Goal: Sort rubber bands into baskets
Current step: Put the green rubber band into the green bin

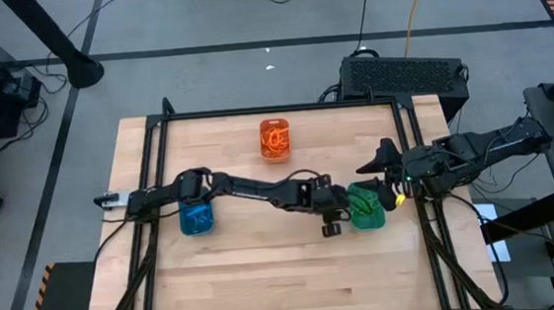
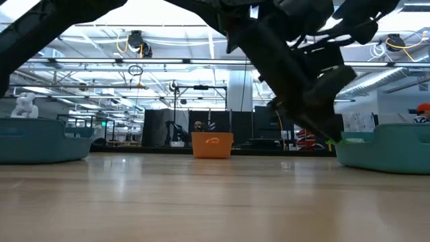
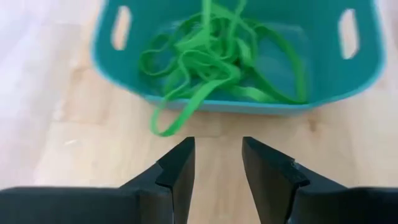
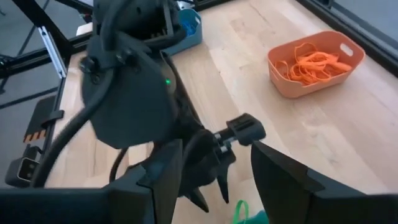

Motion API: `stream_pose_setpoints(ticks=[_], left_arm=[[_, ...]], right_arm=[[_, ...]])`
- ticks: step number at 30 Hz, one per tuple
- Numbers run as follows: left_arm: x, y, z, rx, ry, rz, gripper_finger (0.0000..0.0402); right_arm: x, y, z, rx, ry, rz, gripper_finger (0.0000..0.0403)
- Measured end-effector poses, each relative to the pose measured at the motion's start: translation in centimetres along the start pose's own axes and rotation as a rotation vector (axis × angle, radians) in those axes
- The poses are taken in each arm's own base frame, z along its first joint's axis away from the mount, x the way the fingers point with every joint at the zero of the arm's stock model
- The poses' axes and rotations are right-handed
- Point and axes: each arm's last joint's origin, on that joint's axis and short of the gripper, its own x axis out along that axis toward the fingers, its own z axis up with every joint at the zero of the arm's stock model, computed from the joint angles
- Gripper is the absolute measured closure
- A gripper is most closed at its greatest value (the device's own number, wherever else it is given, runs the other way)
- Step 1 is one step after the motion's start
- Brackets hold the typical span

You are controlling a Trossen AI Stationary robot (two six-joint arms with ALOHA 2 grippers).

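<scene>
While my two dark arms reach over the pale wooden tabletop (image 1: 267,275), I see the three small rounded plastic tubs spread across it: the teal-green basket (image 1: 366,207) on my right side, the blue basket (image 1: 197,219) on my left under my left arm, and the orange basket (image 1: 275,139) toward the far edge, between and beyond the other two. My left gripper (image 3: 217,163) hangs just beside the teal-green basket's near wall (image 3: 261,107), its two dark fingers parted with bare wood showing between them and nothing held. Inside that basket lies a tangle of thin green rubber bands (image 3: 217,62), and one green loop (image 3: 171,118) droops over the rim and down the outer wall toward the table. My right gripper (image 4: 214,168) waits at the right edge of the table, near the same basket, its fingers partly open and empty, looking onto my left arm's wrist. Orange rubber bands (image 4: 314,63) sit heaped in the orange basket (image 4: 292,84), and blue rubber bands (image 1: 198,221) show in the blue one.
</scene>
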Motion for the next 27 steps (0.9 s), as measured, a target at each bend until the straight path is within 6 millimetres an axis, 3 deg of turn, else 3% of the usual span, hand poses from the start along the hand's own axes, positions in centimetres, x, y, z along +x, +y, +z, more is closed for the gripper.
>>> stream_pose_setpoints(ticks=[7,16,19,22,27], left_arm=[[0.3,-0.6,-0.6,0.036,0.006,0.132,0.026],[3.8,1.9,-2.1,-0.03,-0.01,0.105,0.0261],[4.0,2.3,-2.2,-0.043,-0.014,0.108,0.0264],[4.0,2.3,-2.0,-0.042,-0.029,0.113,0.0287],[4.1,2.0,-1.7,0.009,-0.071,0.118,0.037]], right_arm=[[0.0,0.1,0.3,-0.038,-0.031,0.011,0.022],[0.0,0.2,0.5,-0.038,-0.05,0.021,0.022],[0.0,0.2,0.5,-0.041,-0.049,0.02,0.022],[0.0,0.2,0.5,-0.047,-0.05,0.02,0.022],[0.0,0.2,0.5,-0.051,-0.058,0.001,0.022]])
